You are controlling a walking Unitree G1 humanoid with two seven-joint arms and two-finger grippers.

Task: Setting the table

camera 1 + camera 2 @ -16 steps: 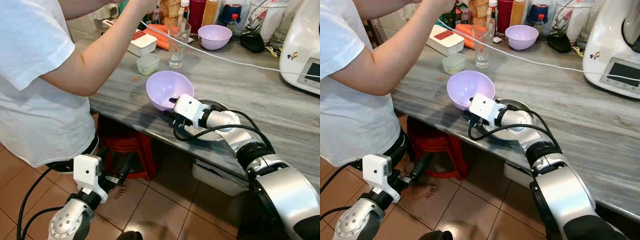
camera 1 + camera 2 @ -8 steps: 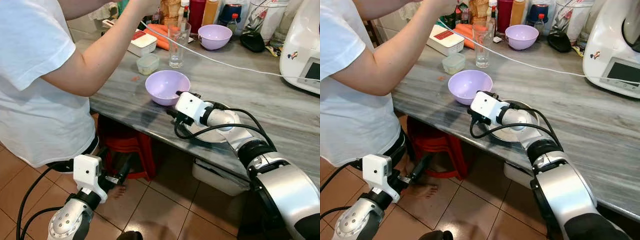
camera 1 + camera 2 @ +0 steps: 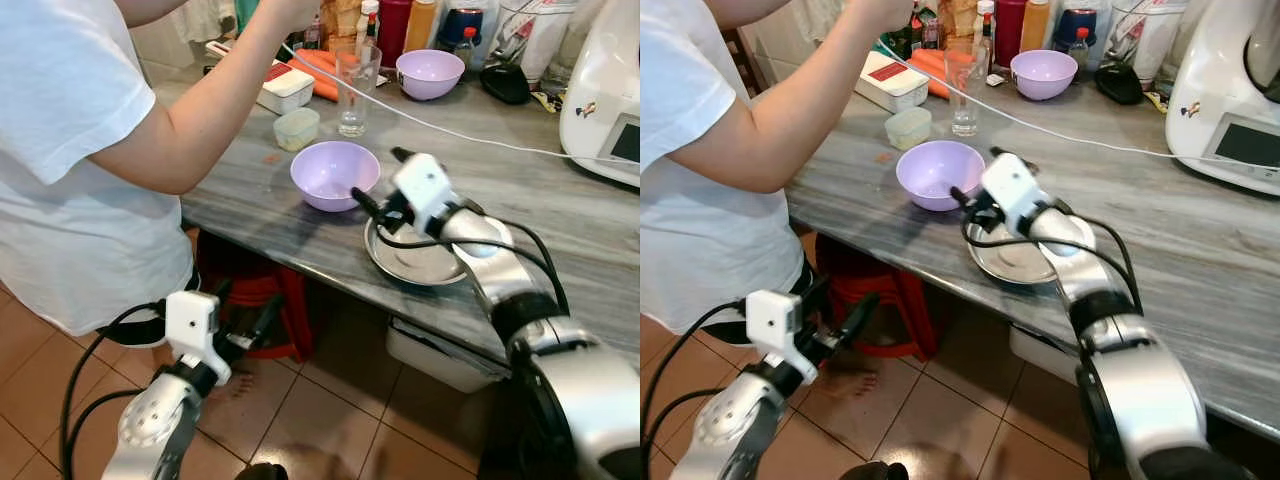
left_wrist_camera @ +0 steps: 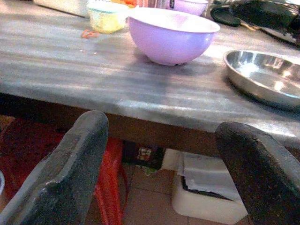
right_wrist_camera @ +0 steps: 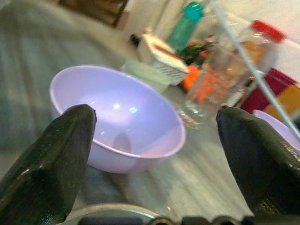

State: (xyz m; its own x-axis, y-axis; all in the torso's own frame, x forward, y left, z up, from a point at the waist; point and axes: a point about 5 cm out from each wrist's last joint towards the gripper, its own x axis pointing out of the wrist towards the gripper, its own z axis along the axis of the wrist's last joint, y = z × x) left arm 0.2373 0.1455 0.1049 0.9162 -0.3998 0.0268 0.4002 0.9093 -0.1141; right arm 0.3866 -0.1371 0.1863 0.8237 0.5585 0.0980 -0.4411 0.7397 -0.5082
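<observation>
Landmark: the lavender bowl, upright and empty on the grey marble counter, close to the counter's front edge.

Nearest the camera, in front of the bowl, the left gripper hangs just above counter height with its fingers spread wide, nothing between them. The wrist view looks across the counter top at the bowl. Behind the gripper, under the counter, sits a red stool, with a white bin on the tile floor further along.

Just right of the bowl, the right gripper hovers above the counter, fingers wide apart and empty, pointing at the bowl — apart from it, not touching. Beneath that arm, beside the bowl, lies a steel plate.

Left of the bowl stands a person in a white T-shirt, forearm reaching over the counter.

Behind the bowl: a small lidded tub, then a clear glass. A white cable runs across the counter past them. Further back — a white box with a red label, carrots, a second lavender bowl, bottles. Far right of it, a white kitchen machine.
</observation>
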